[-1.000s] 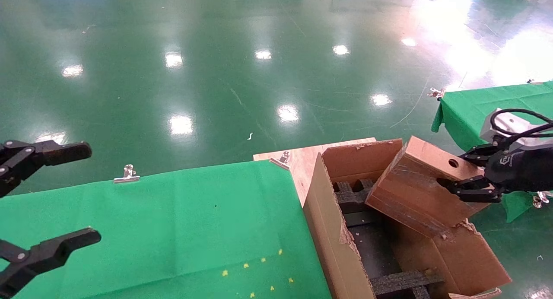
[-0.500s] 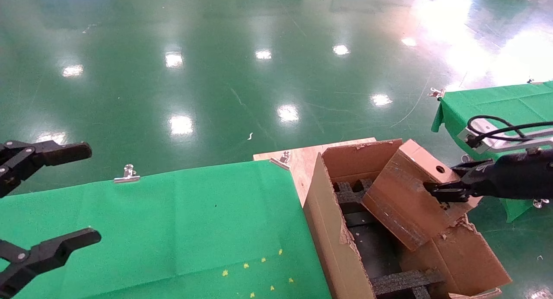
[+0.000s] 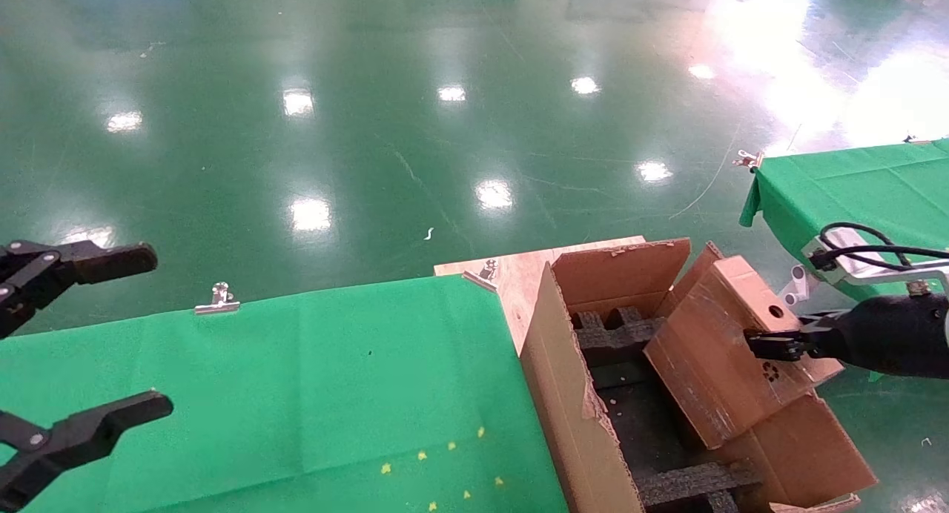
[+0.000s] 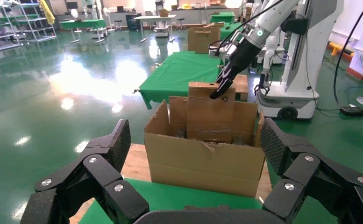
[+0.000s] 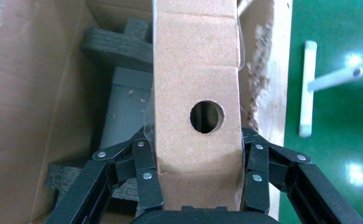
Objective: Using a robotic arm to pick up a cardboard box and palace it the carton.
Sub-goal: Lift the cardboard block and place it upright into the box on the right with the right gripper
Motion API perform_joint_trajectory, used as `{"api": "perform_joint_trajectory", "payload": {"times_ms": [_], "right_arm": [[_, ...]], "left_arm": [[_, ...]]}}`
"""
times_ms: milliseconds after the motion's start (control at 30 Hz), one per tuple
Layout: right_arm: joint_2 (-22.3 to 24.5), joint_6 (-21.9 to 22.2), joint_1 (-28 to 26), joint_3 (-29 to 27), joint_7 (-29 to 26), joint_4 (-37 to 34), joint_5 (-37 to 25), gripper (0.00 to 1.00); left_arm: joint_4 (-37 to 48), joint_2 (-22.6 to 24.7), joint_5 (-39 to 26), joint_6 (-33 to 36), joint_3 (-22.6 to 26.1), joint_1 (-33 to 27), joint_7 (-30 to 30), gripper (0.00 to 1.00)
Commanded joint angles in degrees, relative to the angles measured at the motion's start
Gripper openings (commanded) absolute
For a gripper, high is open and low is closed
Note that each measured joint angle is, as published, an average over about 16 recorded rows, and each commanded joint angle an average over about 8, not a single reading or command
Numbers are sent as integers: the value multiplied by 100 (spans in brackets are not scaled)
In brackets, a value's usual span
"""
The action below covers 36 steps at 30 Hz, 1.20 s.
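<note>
Since a second ago I have lowered the cardboard box (image 3: 730, 346) and swung it toward the right wall of the carton (image 3: 574, 416); it sat higher above the opening then, and now its lower end dips inside. My right gripper (image 3: 767, 345) clamps the box by its narrow end, a finger pressed on each side, just below the round hole in the box's face. In the right wrist view the fingers (image 5: 144, 175) hug both flanks of the brown face while the hole sits above them. The box leans tilted — its upper end rises over the carton's far right corner, its lower edge is down among the black foam inserts (image 3: 619, 335). I cannot tell whether it rests on the foam or only hangs in my grip.

The carton stands at the right edge of the table, past the green cloth (image 3: 296, 394), beside a strip of bare wood (image 3: 519, 272). My left gripper (image 3: 81, 335) hangs spread wide over the cloth's left edge — holding nothing. In the left wrist view the box stands up out of the carton's open top.
</note>
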<state>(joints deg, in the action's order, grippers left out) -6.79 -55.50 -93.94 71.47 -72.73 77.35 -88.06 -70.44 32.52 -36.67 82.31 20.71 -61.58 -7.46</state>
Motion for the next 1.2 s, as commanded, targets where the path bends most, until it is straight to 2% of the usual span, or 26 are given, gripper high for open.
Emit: {"api": "perform_joint_trajectory", "payload": {"times_ms": [33,433,767,1200], "right_arm": [[7,9,16,22,-256,17,-81,0],[-213,-146,-39,89,-1011,25,-992,0],[-491,-257,-24,169,-1537,35,-1497,0],[-965,-44,227,372,-2287,28,-2205,0]], "left_arm": [[0,0,0,0,0,0,0,100],[0,0,0,0,0,0,0,100],[0,0,0,0,0,0,0,100],[0,0,0,0,0,0,0,100]]}}
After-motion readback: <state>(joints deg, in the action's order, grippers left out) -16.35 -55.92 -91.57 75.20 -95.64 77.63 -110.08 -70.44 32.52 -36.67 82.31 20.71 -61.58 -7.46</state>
